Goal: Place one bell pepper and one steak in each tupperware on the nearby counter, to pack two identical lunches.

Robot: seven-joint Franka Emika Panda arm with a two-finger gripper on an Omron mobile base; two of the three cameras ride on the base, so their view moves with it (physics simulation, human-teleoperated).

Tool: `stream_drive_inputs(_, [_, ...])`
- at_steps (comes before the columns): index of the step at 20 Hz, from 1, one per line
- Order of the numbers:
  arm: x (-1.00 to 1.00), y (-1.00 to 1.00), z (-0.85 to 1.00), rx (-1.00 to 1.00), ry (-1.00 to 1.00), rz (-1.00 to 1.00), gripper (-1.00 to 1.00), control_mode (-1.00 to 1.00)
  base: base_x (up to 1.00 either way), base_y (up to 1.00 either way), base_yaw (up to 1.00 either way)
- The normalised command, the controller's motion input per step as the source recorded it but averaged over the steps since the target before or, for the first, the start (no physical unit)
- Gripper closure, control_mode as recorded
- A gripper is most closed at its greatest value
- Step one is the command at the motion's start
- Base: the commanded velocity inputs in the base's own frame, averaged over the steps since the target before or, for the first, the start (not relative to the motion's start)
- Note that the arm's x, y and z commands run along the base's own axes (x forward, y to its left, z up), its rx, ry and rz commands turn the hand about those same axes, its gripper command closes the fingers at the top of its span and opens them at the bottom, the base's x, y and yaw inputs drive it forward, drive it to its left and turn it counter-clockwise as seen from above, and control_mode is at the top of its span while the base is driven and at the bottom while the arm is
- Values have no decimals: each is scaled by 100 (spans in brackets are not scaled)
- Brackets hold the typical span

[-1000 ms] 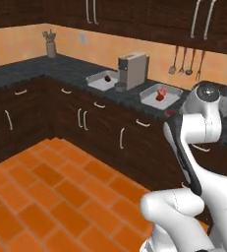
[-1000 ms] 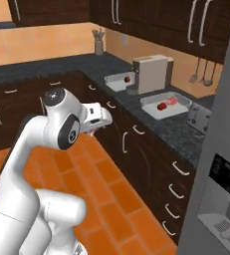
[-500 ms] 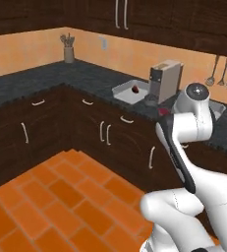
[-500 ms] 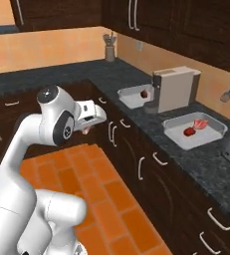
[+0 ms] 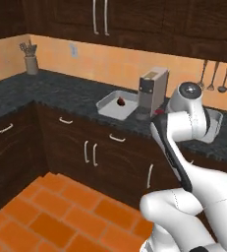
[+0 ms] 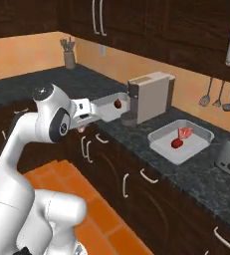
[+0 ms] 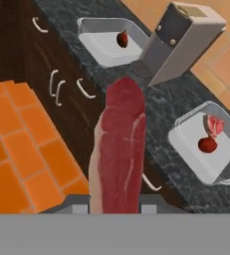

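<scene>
Carrying: the gripper (image 7: 115,211) is clenched on a steak (image 7: 119,149), held lengthwise so the slab juts forward from between the fingers, above the floor in front of the cabinets.
Far tupperware (image 6: 106,107): sits on the worktop (image 6: 136,137) left of the coffee machine (image 6: 149,95); it holds one bell pepper (image 6: 117,103) and no meat, so it is judged the destination for the held steak.
Near tupperware (image 6: 198,144): right of the machine; already packed with a second pepper (image 6: 176,143) and a second steak (image 6: 185,132) touching it.
Progress: one lunch appears complete, one lacks meat.
Risk: the long slab could catch the container rim on lowering.
</scene>
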Motion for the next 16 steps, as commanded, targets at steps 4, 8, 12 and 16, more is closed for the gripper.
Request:
stream_drive_inputs(4, [0,0,0,0,0,0,100,100,41,61,-48])
stream_drive_inputs(8, [0,0,0,0,0,0,100,100,48,97,-37])
stream_drive_inputs(12, [0,0,0,0,0,0,100,100,56,97,-27])
stream_drive_inputs(16, [0,0,0,0,0,0,100,100,70,52,-28])
